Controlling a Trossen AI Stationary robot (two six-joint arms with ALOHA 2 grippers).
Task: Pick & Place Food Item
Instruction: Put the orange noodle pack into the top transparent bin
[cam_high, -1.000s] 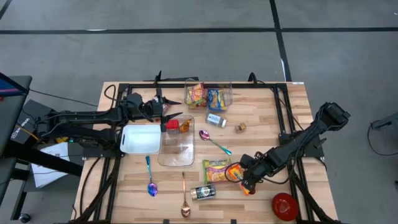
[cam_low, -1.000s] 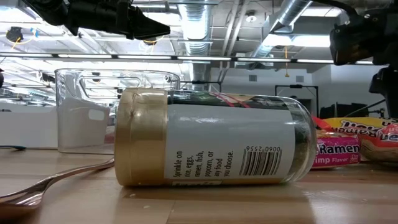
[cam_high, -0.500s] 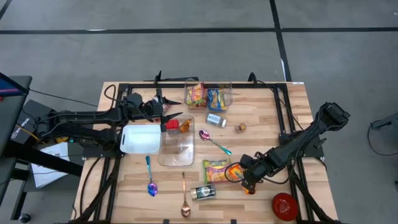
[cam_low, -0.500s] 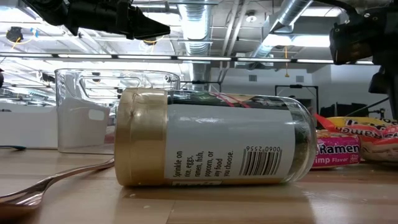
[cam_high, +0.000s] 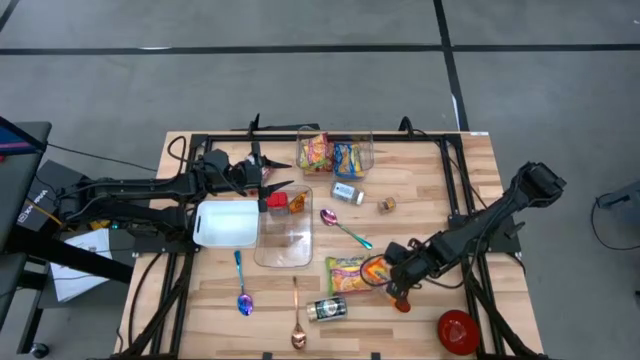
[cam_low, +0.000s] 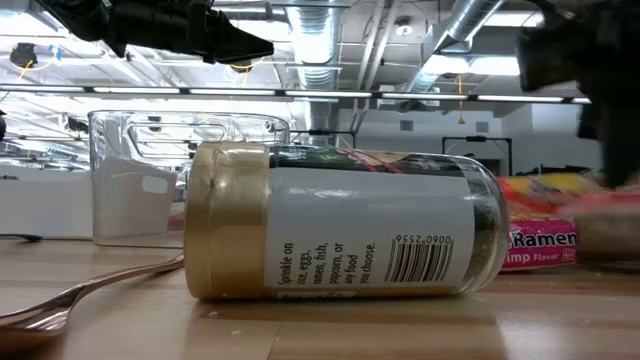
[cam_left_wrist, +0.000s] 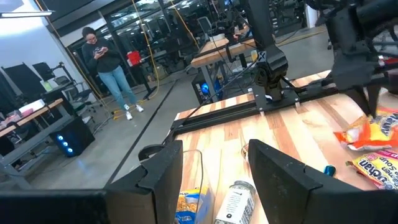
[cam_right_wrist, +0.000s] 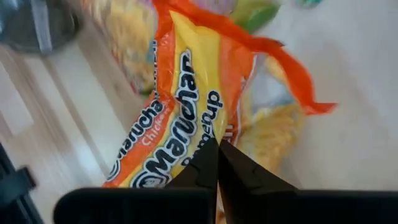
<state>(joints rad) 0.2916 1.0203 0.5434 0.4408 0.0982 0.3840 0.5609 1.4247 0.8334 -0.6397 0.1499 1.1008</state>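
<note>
R fingers: right gripper (cam_right_wrist: 217, 163) pinched fully together on the edge of the orange Maruchan ramen pack (cam_right_wrist: 180, 106); no gap shows btw the tips.
Pack vs fingers: wrapper runs straight out ahead of the tips, long axis roughly in line w/ the fingers; a torn orange flap trails off one side.
Pack vs table: high view puts the orange Maruchan ramen pack (cam_high: 377, 273) at the front-right of the wooden table (cam_high: 420, 190), touching the 2nd ramen pack (cam_high: 346, 275), w/ the seasoning jar (cam_high: 326, 309) lying near. Lifted or not: can't tell.
Nearer arm: right, by far; left is well apart at the rear-left.
R arm pose: reaches in low from the right edge, wrist angled down twd table centre, right gripper (cam_high: 390, 281) at the pack's right end.
L arm: left gripper (cam_high: 268, 175) waits over the clear bin (cam_high: 284, 228), fingers (cam_left_wrist: 283, 180) parted, holding nothing.
Next (judgement): carry the pack off; likely twd the rear container of snacks (cam_high: 335, 153).
</note>
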